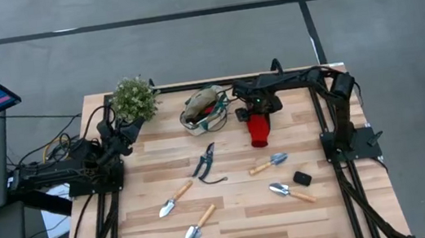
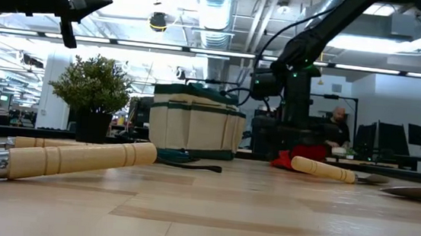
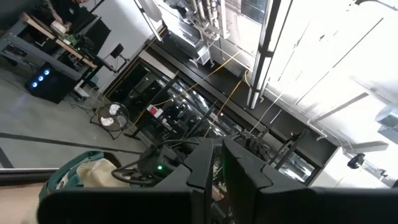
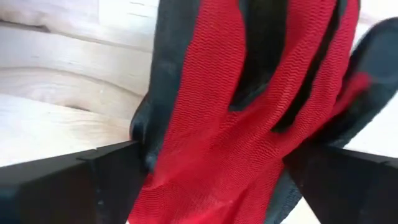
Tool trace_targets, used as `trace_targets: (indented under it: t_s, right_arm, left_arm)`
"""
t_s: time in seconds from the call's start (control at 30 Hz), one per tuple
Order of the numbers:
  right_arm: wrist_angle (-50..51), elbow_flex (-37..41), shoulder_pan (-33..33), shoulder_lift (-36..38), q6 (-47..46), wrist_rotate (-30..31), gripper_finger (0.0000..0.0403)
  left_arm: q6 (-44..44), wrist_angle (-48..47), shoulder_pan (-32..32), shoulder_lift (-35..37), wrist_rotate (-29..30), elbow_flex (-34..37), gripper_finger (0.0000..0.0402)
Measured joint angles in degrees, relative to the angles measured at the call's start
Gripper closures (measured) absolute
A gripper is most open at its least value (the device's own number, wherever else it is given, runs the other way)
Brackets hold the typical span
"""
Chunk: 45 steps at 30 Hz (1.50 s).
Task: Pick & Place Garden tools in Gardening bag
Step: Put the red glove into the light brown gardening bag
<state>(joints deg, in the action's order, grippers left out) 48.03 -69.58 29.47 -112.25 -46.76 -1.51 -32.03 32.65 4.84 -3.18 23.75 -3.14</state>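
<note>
Grey concrete floor stretched around the wooden counter point(image 1: 233, 215), with a monitor glowing off to one side and ducts and striplights overhead. On the counter lay 4 trowels, the pruning shears point(image 1: 204, 163) near the middle, a small black lump point(image 1: 302, 178) and a bushy plant point(image 1: 134, 99) at the back corner.

The right pincer point(image 1: 256, 114) hung at the back of the counter, pinching the red gloves point(image 1: 258, 131), which drooped from it toward the front edge; in its own wrist view the red fabric point(image 4: 249, 118) filled the gap between the dark fingers. The gardening bag point(image 1: 204, 110) sat just beside it, toward the left arm's side, already holding something pale. So the coming move turned on a short sideways carry: the gloves' long axis ran front to back, the bag's mouth lay next door, and the right arm was plainly the nearer one.

The left pincer point(image 1: 126, 130) waited by the plant, raised off the counter, its fingers point(image 3: 208, 168) pressed nearly together on nothing.

I could read no brand or writing on the bag, tools or gloves.
</note>
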Motion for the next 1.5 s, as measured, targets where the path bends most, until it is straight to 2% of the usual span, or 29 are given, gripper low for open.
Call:
trace_targets:
  t_s: [0.13,0.37,0.43,0.63,0.83,1.0,1.13,1.23,1.5]
  right_arm:
    - [-0.4,0.0,-0.1,0.1,0.2,-0.2,0.0147]
    - [-0.5,0.6,0.7,2.9,4.2,-0.5,0.0361]
    - [0.1,0.6,1.1,4.2,5.4,-0.3,0.0388]
    - [0.1,0.5,2.6,11.7,7.9,1.5,0.0397]
    - [-1.6,-4.2,1.9,22.1,12.7,8.0,0.04]
    - [-14.9,-10.7,-0.8,26.1,22.8,16.6,0.0401]
    - [-26.8,-16.2,-4.2,23.4,36.3,22.5,0.0402]
    - [-32.0,-20.4,-6.5,18.9,44.0,24.1,0.0402]
    - [-38.2,-24.4,-10.0,7.8,50.4,24.6,0.0402]
  left_arm:
    - [0.0,0.0,0.0,0.0,0.0,0.0,0.0367]
    - [0.0,-0.1,0.0,0.0,0.0,0.0,0.0367]
    - [0.0,-0.1,0.0,0.0,0.0,0.0,0.0367]
    - [0.0,-0.2,0.0,0.0,0.0,0.0,0.0367]
    - [0.0,-0.3,0.0,0.0,0.0,0.0,0.0367]
    - [0.2,-0.2,0.0,0.0,0.0,0.0,0.0367]
    - [0.2,-0.2,0.0,0.0,0.0,0.0,0.0367]
    - [0.2,-0.2,0.0,0.0,0.0,0.0,0.0367]
    - [0.2,-0.3,0.0,0.0,0.0,0.0,0.0367]
